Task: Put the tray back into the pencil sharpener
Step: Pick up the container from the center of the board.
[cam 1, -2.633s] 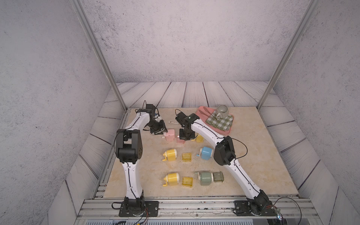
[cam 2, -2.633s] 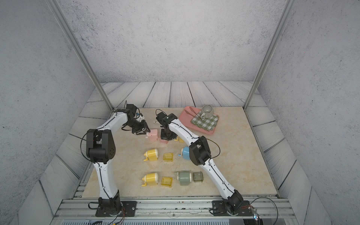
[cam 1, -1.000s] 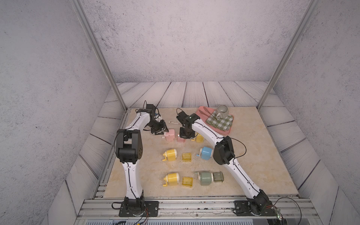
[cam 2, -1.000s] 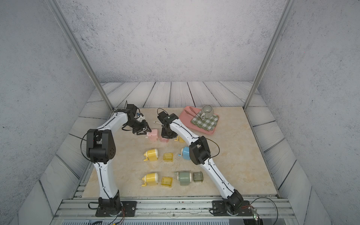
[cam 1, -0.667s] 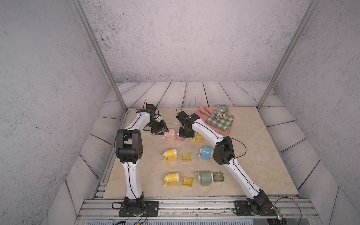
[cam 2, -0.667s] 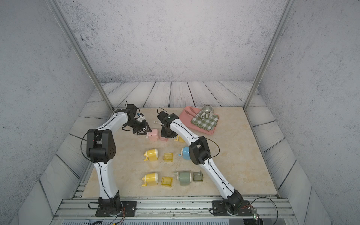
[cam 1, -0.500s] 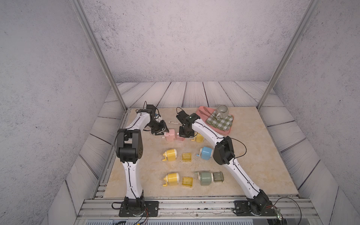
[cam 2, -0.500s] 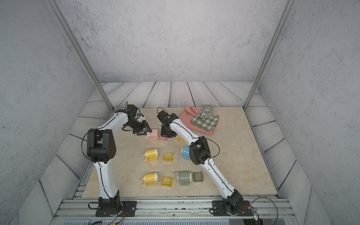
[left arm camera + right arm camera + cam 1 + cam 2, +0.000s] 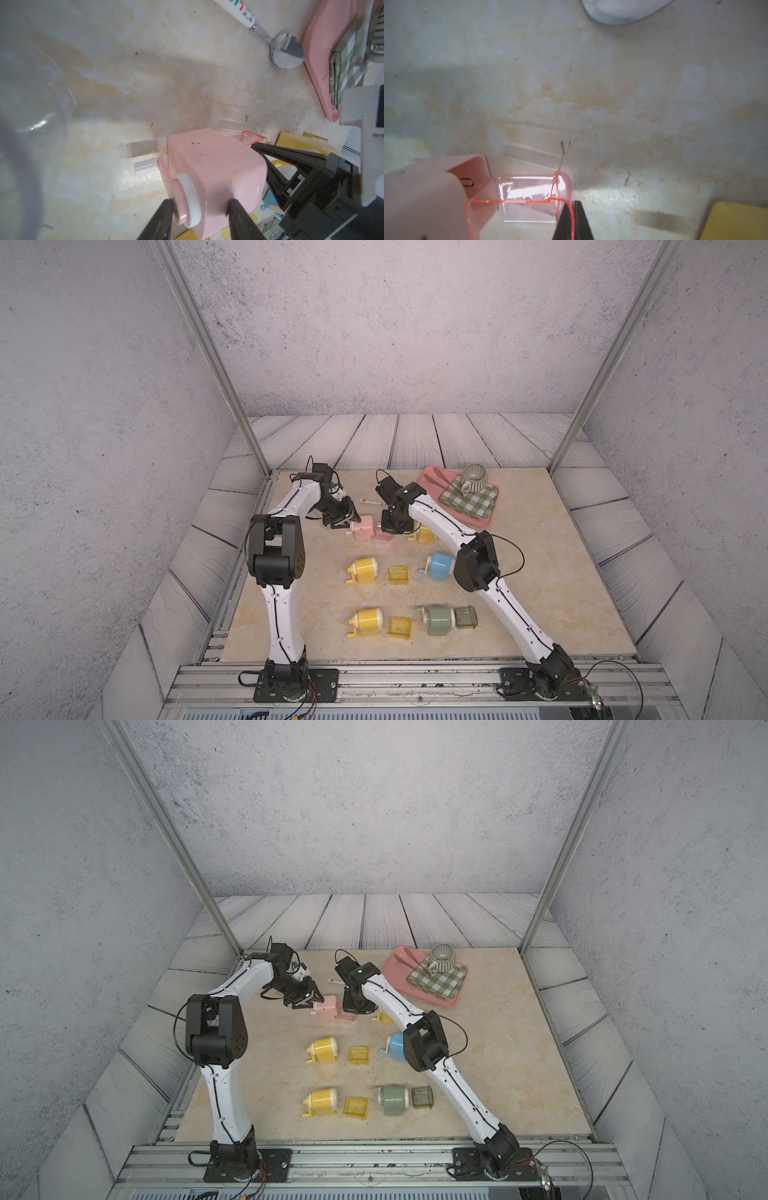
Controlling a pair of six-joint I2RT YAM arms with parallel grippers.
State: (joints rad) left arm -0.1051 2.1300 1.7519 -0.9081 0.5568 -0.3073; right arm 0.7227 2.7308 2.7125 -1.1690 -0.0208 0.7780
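Note:
The pink pencil sharpener (image 9: 365, 526) (image 9: 328, 1007) lies on the beige tabletop at the back. My left gripper (image 9: 343, 519) (image 9: 200, 204) is part open at the crank end of the sharpener (image 9: 214, 164). At the opposite end the clear pink tray (image 9: 527, 193) (image 9: 252, 138) sits partly inside the body of the sharpener (image 9: 425, 197). My right gripper (image 9: 395, 526) (image 9: 572, 220) is shut on the tray's outer wall, one finger inside and one outside.
Two yellow sharpeners (image 9: 365, 570) (image 9: 368, 622) with loose yellow trays (image 9: 398, 573) (image 9: 400, 627), a blue one (image 9: 440, 566) and a green one (image 9: 436, 619) lie nearer the front. A spoon (image 9: 286, 52) and a pink board (image 9: 432, 485) with cloth and cup (image 9: 473, 477) lie behind.
Both grippers stay at the pink sharpener. The right wrist has shifted only very slightly.

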